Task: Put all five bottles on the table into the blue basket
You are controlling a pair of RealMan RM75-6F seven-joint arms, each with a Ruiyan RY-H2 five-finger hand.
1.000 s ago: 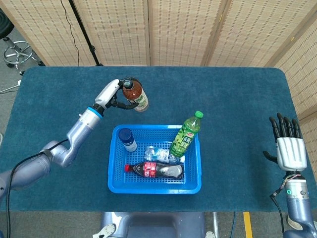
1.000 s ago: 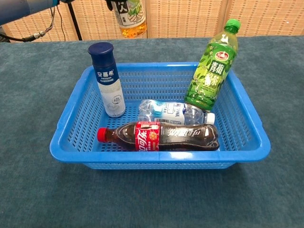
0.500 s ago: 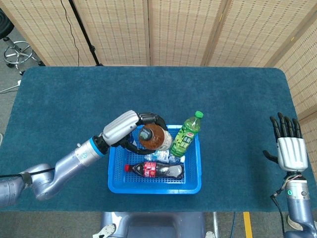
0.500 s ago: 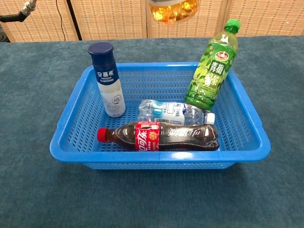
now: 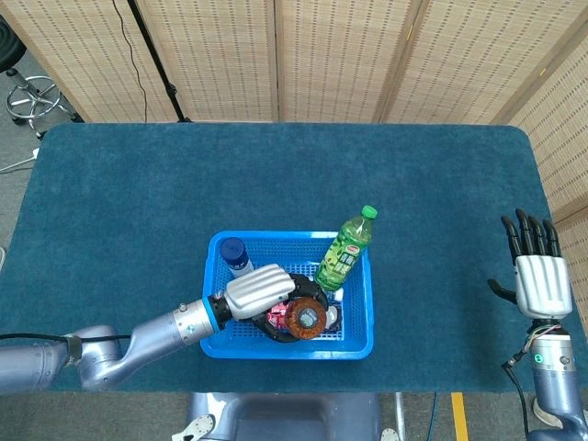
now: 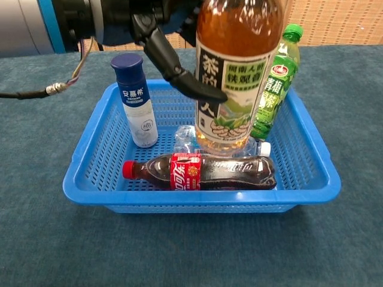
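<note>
My left hand point(image 5: 262, 292) grips an amber tea bottle point(image 6: 236, 72) and holds it upright over the blue basket point(image 6: 203, 204). The tea bottle's base hangs just above a lying cola bottle point(image 6: 203, 171) and a clear water bottle point(image 6: 187, 139). In the head view the tea bottle point(image 5: 304, 318) shows from above and hides most of the cola. A white bottle with a blue cap point(image 6: 136, 101) stands at the basket's left. A green tea bottle point(image 6: 280, 78) leans in its right corner. My right hand point(image 5: 536, 276) stands far right with its fingers straight and apart, holding nothing.
The basket point(image 5: 213, 246) sits on a dark blue tablecloth point(image 5: 119, 193) near the table's front edge. Wicker screens point(image 5: 322, 55) stand behind the table, and a stool point(image 5: 32, 96) stands at the far left off the table.
My left hand carried the tea bottle from behind the basket, over its rim, to above the basket's front middle. The right hand stayed still.
</note>
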